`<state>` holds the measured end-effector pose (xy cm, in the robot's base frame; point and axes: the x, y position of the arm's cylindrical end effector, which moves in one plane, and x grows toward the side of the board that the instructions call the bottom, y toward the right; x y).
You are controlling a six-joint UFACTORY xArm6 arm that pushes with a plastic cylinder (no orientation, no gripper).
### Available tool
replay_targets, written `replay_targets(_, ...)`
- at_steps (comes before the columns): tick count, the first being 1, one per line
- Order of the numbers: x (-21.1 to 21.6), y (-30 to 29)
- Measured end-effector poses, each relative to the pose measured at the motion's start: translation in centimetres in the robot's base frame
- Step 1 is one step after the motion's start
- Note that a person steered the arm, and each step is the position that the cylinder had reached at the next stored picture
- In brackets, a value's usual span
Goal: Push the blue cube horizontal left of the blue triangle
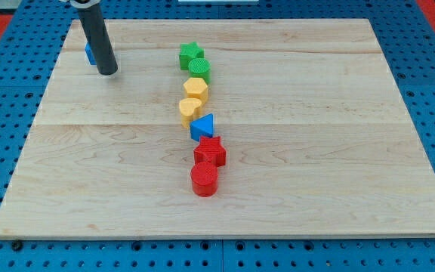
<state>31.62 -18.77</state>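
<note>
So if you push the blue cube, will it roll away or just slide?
Probably slide: the blue cube, mostly hidden behind my rod, seems flat-sided, and the wooden board looks smooth. It may twist if my tip, just right of it, pushes off-centre. It looks small, so likely light.

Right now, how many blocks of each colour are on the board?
Green: 2, star, round block
Yellow: 2
Blue: 2, triangle, cube behind my tip
Red: 2, star, cylinder
Total: 8
</note>
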Motion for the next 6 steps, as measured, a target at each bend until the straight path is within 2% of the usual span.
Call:
replay_targets(1,-5.2,1.8)
replay_targets(2,-11.3,0.7)
replay_targets(3,-5.2,-2.5)
replay_targets(4,1.7,-2.8)
replay_targets(6,12.6,2.0)
